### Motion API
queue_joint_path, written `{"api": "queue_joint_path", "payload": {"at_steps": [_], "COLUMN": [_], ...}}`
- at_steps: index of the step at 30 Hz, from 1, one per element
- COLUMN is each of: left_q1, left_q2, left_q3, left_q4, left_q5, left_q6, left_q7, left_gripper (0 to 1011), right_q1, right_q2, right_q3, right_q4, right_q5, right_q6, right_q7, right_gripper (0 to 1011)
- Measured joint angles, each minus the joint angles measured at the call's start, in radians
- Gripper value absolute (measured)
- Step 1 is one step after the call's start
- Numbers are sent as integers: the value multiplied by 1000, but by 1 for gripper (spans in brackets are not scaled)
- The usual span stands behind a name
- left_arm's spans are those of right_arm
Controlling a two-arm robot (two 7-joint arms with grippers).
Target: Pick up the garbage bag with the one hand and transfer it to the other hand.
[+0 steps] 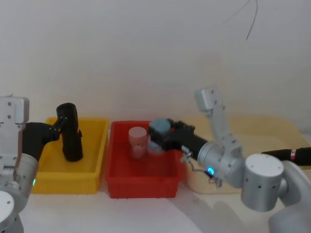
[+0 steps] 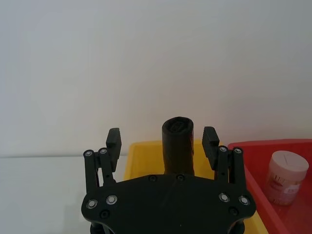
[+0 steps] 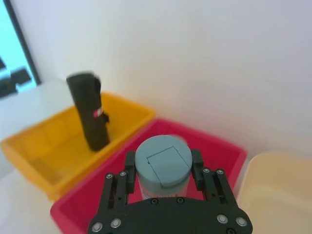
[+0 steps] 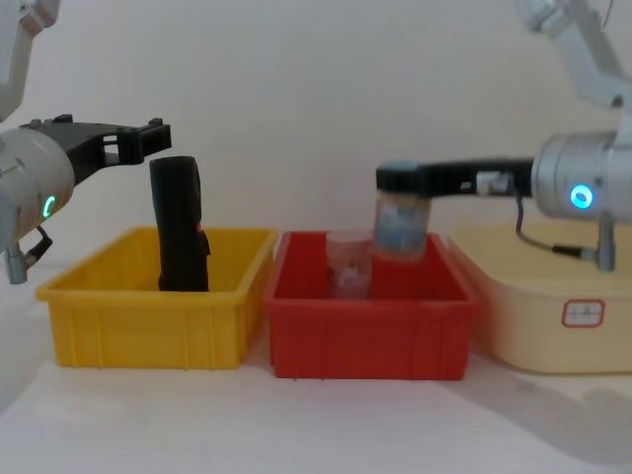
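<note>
Garbage bag (image 4: pixel 178 225) stands upright in the yellow bin (image 4: pixel 148 326), between the spread fingers of the left tool (image 2: pixel 162 143). Right tool (image 3: pixel 162 168) grips a grey-lidded jar (image 3: pixel 162 163) above the red bin (image 4: pixel 367 336), so a handover could stall; closing high might tip the roll.

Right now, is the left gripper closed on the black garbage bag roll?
No. The left gripper is open, its fingers apart on either side of the garbage bag roll, which stands upright in the yellow bin.
</note>
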Motion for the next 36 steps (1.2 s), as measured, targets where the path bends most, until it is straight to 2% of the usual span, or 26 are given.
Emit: {"api": "queue_joint_path", "payload": {"at_steps": [7, 14, 19, 25, 31, 33, 34, 36], "left_q1": [0, 0, 0, 0, 0, 0, 0, 0], "left_q2": [0, 0, 0, 0, 0, 0, 0, 0], "left_q3": [0, 0, 0, 0, 0, 0, 0, 0], "left_q4": [0, 0, 0, 0, 0, 0, 0, 0], "left_q5": [0, 0, 0, 0, 0, 0, 0, 0], "left_q6": [0, 0, 0, 0, 0, 0, 0, 0], "left_q7": [0, 0, 0, 0, 0, 0, 0, 0], "left_gripper": [1001, 1001, 1001, 1001, 1002, 1002, 1002, 1002], "right_q1": [9, 10, -3, -21, -45, -50, -57, -66], "right_q2": [21, 61, 91, 115, 134, 137, 140, 143], "right_q3": [36, 92, 130, 159, 184, 189, 193, 200], "right_q4": [-47, -87, -95, -92, -85, -85, -85, -86], "right_q5": [5, 5, 2, -2, -7, -8, -8, -9], "right_q6": [-8, -8, -3, 3, 6, 6, 6, 6], "right_q7": [-25, -59, -79, -94, -103, -105, -106, -106], "right_gripper": [647, 648, 648, 651, 841, 850, 909, 965]}}
